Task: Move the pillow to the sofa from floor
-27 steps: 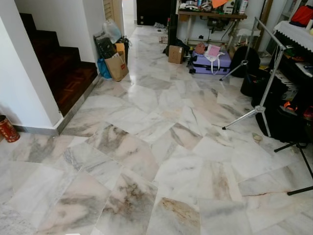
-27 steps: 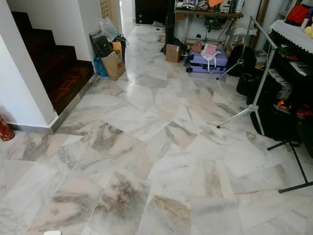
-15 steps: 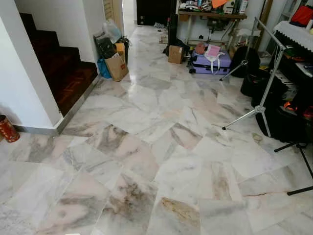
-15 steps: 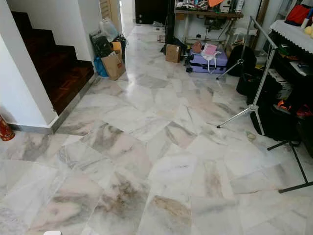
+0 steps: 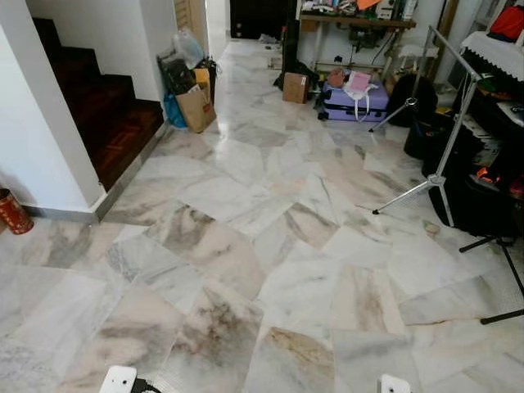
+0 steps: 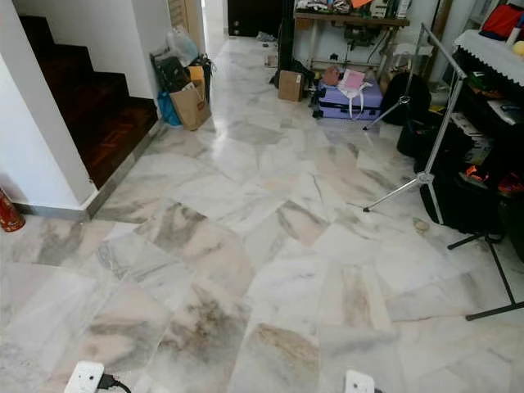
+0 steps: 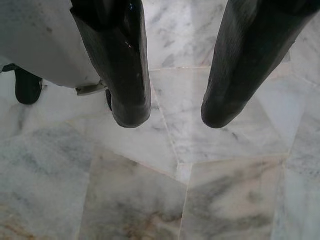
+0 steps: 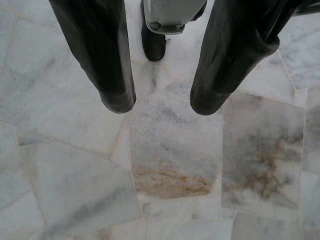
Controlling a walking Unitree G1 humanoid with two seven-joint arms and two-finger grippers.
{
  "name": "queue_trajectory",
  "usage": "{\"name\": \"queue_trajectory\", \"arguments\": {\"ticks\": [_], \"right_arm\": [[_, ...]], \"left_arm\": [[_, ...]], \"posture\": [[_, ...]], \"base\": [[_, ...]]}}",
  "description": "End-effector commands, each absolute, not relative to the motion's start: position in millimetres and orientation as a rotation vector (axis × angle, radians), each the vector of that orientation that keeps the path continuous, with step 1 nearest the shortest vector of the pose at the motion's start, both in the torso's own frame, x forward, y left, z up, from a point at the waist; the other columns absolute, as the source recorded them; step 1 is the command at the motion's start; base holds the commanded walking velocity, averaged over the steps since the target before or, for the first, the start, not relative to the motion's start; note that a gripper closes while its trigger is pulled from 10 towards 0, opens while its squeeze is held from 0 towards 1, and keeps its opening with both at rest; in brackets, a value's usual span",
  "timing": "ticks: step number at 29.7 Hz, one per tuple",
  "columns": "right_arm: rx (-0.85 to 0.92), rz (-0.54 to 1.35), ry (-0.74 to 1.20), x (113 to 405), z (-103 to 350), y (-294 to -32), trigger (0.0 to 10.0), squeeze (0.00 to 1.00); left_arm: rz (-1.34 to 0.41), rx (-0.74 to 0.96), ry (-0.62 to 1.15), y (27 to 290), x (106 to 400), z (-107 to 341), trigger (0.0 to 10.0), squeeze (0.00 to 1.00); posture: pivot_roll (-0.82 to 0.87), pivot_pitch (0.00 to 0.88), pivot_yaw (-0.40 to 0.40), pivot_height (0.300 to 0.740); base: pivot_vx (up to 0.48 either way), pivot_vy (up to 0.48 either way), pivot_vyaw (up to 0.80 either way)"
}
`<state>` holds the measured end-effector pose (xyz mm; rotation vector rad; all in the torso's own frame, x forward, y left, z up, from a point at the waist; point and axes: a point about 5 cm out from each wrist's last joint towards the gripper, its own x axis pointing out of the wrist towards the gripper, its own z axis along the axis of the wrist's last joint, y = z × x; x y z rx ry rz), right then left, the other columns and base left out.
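The left gripper (image 7: 172,112) hangs over the marble floor (image 5: 270,246) with its two black fingers (image 7: 125,75) spread apart and nothing between them; the right gripper (image 8: 162,102) hangs the same way, released and empty, above a pale tile. No pillow or sofa can be made out among what lies ahead. At the far left a dark wooden staircase (image 5: 98,115) rises beside a white wall, with a brown paper bag (image 5: 196,109) and other bags just beyond its foot. A purple suitcase (image 5: 354,102) and a cardboard box (image 5: 295,87) sit at the far end, and a metal tripod stand (image 5: 442,155) leans on the right.
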<state>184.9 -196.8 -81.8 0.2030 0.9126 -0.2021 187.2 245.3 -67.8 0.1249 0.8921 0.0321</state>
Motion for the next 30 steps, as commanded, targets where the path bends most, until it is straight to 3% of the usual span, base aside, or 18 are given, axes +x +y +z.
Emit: {"name": "queue_trajectory", "arguments": {"ticks": [1,12,30], "right_arm": [[0.216,-0.212,0.915,185,-82,-196,10.0,0.00],[0.194,-0.186,0.900,185,-81,-197,10.0,0.00],[0.168,-0.135,0.936,178,-86,-188,10.0,0.00]], "left_arm": [[0.021,0.138,0.910,245,185,-69,10.0,0.00],[0.011,0.139,0.928,241,181,-73,10.0,0.00],[0.013,0.116,0.951,236,173,-78,10.0,0.00]], "posture": [[0.04,0.010,-0.014,0.740],[0.04,0.000,-0.015,0.740],[0.05,0.000,-0.015,0.740]], "base": [[0.000,0.000,0.00],[0.000,0.000,0.00],[0.000,0.000,0.80]]}}
